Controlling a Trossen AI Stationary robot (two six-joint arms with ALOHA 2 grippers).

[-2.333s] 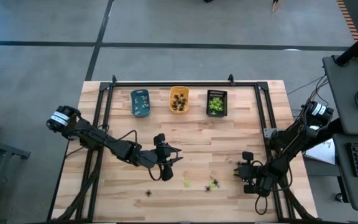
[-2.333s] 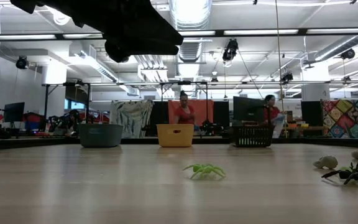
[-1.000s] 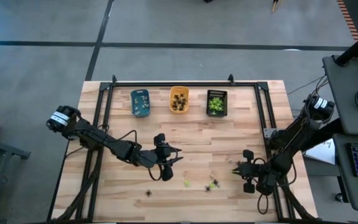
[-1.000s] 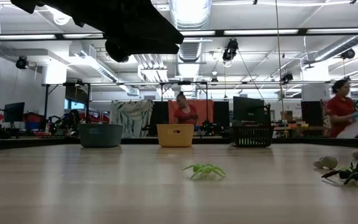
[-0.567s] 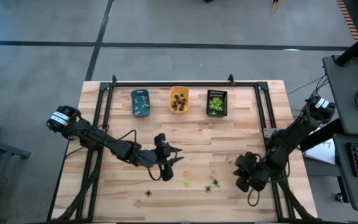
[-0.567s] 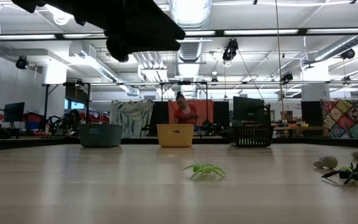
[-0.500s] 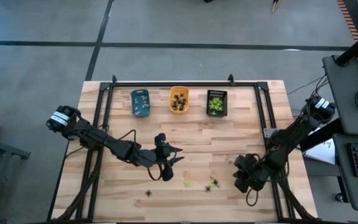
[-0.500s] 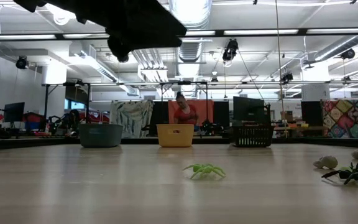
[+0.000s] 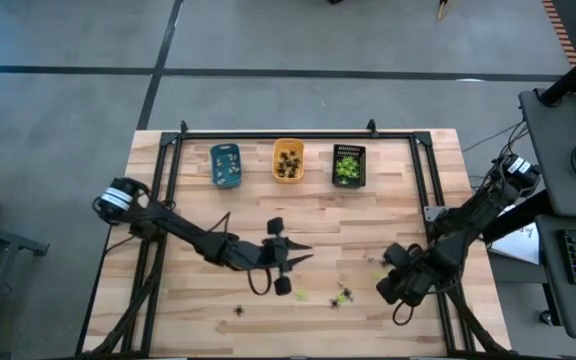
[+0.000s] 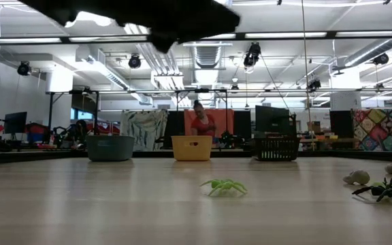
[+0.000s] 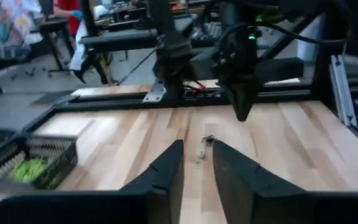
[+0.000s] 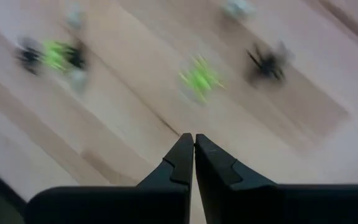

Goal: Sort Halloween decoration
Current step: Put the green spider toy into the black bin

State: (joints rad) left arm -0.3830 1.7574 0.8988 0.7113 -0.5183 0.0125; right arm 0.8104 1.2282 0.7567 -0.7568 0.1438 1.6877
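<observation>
Table (image 9: 368,215) middle bare; spiders (image 9: 342,295) near front edge

My bench (image 9: 368,210) is pale butcher-block wood, striped in light tan planks, edged by a black metal frame (image 9: 298,133). At its far edge sit three small trays: a blue tray (image 9: 225,165) speckled with pale bits, beside it an orange tray (image 9: 288,160) filled with black figures, and next to that a black tray (image 9: 348,165) full of yellow-green ones. Near my dark right claw (image 12: 193,149), a yellow-green spider (image 12: 200,78) lies between a black spider (image 12: 267,62) and a black-and-green pair (image 12: 51,55). In the low view, the yellow-green spider (image 10: 224,186) glows against tan wood, beside a black one (image 10: 386,190) and two pale whitish figures (image 10: 358,177).
</observation>
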